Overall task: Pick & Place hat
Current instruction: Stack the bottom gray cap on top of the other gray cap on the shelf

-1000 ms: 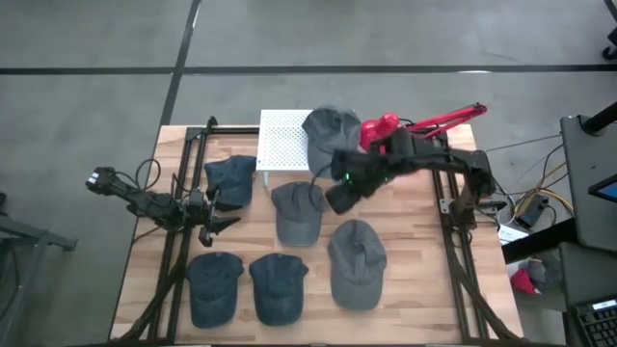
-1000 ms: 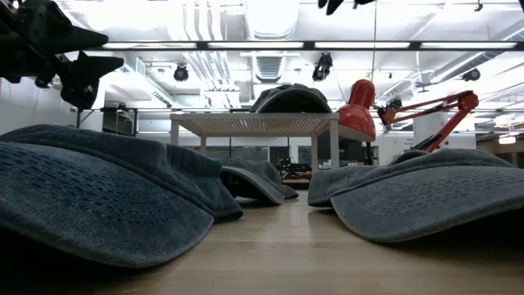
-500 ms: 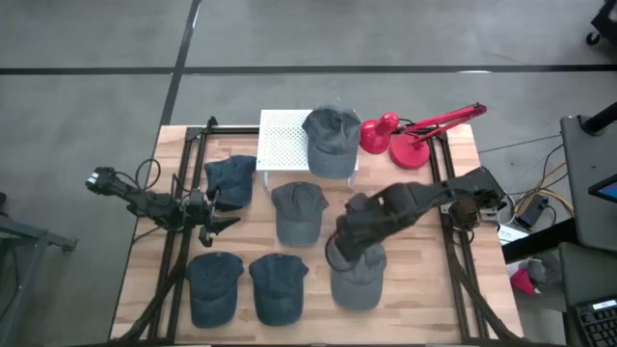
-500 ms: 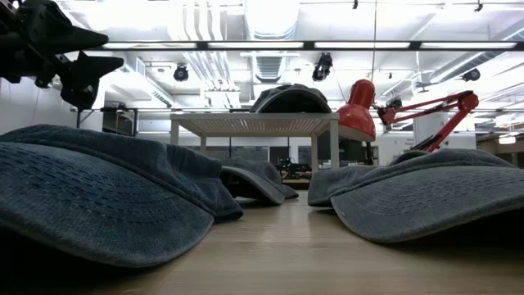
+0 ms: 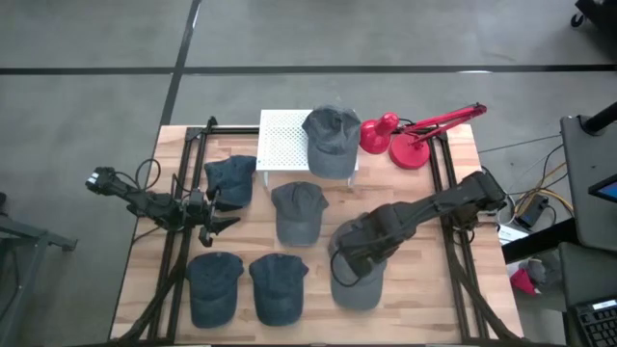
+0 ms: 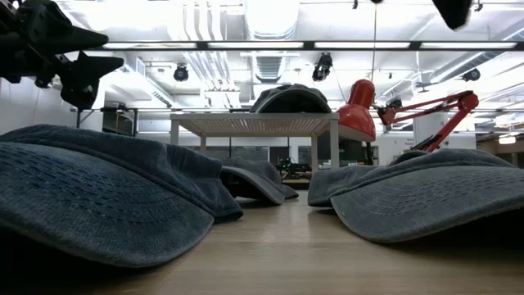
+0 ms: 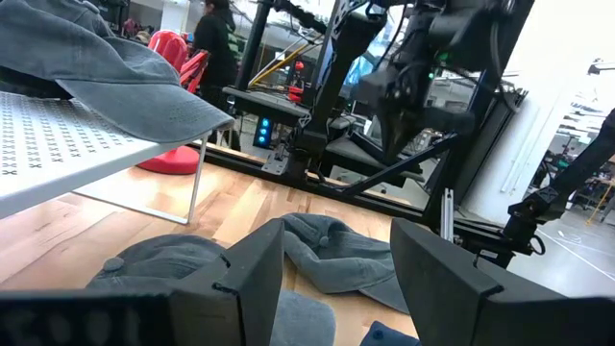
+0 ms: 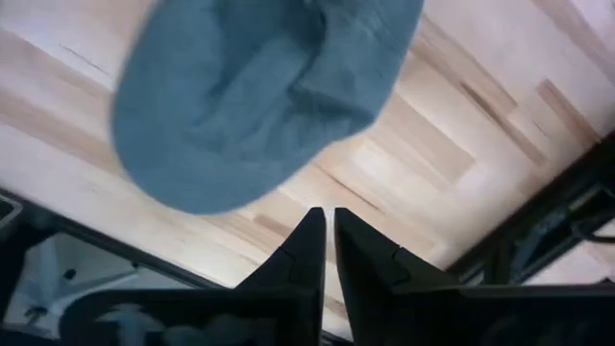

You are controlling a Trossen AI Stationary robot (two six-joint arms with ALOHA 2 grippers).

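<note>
My right gripper (image 8: 325,226), jaws together, hangs over the hat (image 5: 359,275) lying on the table's right; soft, light cloth, so I judge the stiffer brim the best hold.

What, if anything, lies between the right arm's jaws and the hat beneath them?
Nothing visible does. The right gripper hangs directly above the grey hat on the wooden table, jaws nearly together, with only open air between.
</note>
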